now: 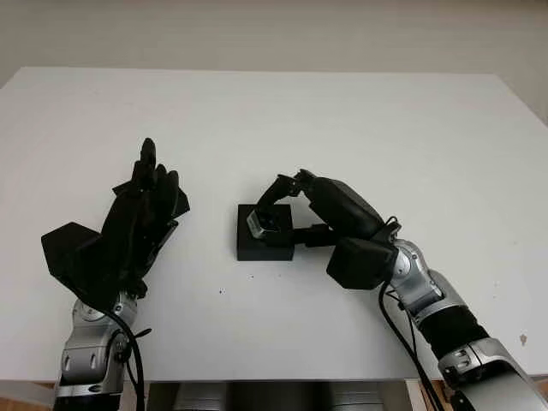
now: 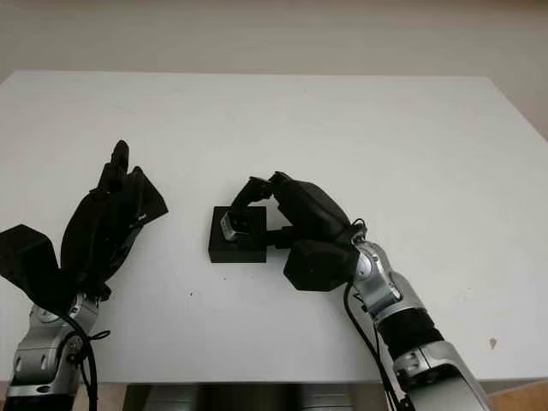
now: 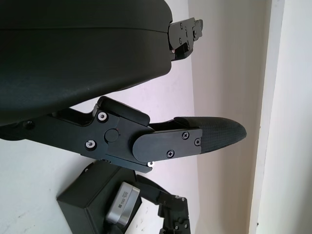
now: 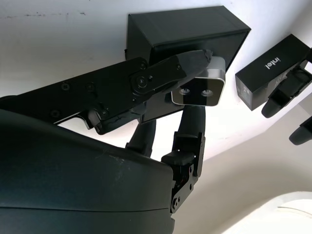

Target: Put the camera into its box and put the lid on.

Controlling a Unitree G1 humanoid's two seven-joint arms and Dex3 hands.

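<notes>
White tabletop, matte, running to a pale wall at the far edge. Near the middle sits the small black rectangular box, open side up, flat on the surface. The right hand reaches in from the near right, its fingers pinched on the small silver rectangular camera, one finger across the top of the body, others below it. The camera is tilted, sitting over the box's opening at the rim; whether its lower edge is already inside the cavity cannot be told. In the right wrist view two round lenses show on the camera's black face, with the box's dark wall just behind it. The left hand is raised over the table at the near left, well apart from the box, fingers pointing up and away. It holds the flat black lid with white "intel" lettering, seen from the right wrist view pressed between its fingertips; in the head views the lid reads as a dark slab against the palm. The left wrist view shows the box and camera beyond one long black finger.
</notes>
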